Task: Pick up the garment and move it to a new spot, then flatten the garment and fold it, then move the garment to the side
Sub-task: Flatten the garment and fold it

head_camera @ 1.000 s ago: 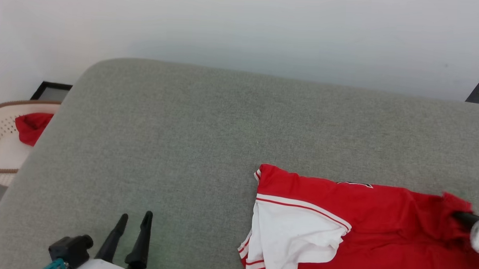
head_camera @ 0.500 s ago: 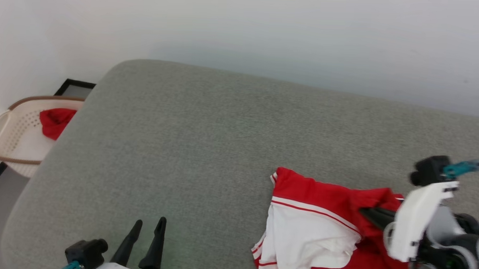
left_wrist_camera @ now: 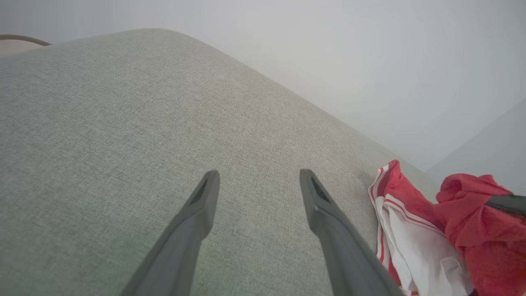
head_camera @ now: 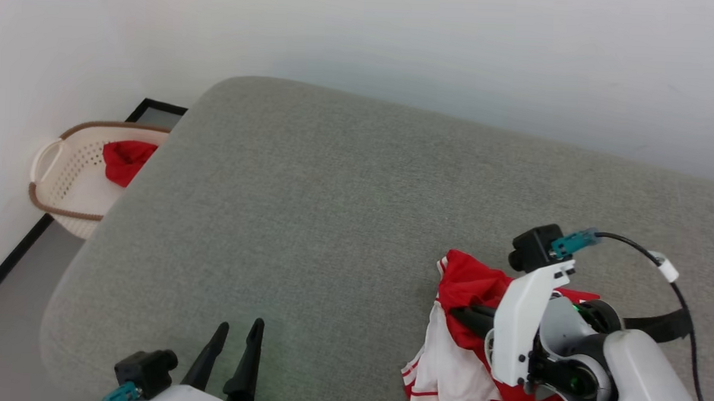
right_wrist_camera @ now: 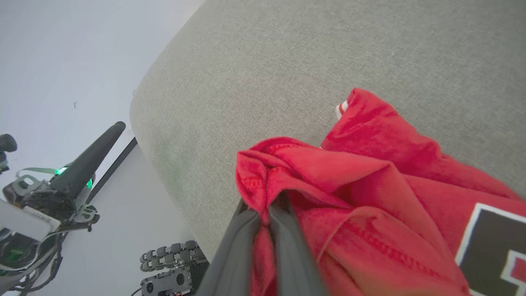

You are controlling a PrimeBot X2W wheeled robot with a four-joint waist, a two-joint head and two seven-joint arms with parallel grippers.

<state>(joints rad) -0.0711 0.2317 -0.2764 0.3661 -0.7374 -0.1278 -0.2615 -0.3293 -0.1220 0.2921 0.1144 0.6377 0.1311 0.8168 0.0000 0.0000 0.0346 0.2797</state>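
Head view: the right pincer (head_camera: 463, 317) is clenched on a bunched red fold of the garment (head_camera: 470, 281), which lies crumpled at the near right of the grey fabric surface (head_camera: 333, 194); the left pincer (head_camera: 240, 326) hovers released, well apart
Left wrist view: the garment lies right of the spread fingers (left_wrist_camera: 197, 213)
Right wrist view: red cloth wraps the pinched fingertips (right_wrist_camera: 287, 246)

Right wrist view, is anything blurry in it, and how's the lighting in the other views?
Right wrist view: the right gripper, shut on the garment, looks soft so close to the lens. Head view: even, soft light, a faint green tint on the cushion by the left gripper. Left wrist view: wall hazy, no glare.
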